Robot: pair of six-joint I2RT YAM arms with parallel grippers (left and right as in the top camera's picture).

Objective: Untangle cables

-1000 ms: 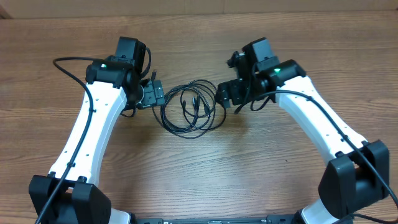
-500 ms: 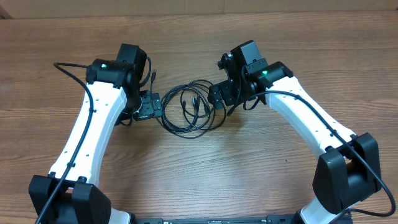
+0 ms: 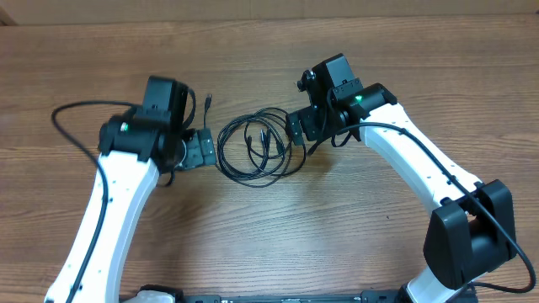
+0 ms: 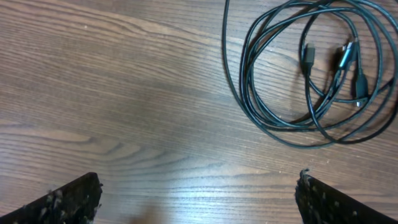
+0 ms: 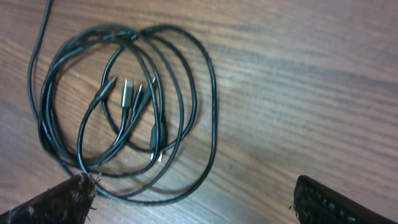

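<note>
Left gripper [image 3: 200, 149] and right gripper [image 3: 296, 133] wide open, empty, beside cables [image 3: 264, 141]

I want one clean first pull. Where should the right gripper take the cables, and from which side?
Take the lone outer strand where it bows clear of the bundled cables. Bring the right gripper down from above, on its outer side: it lies flat on bare table.
</note>
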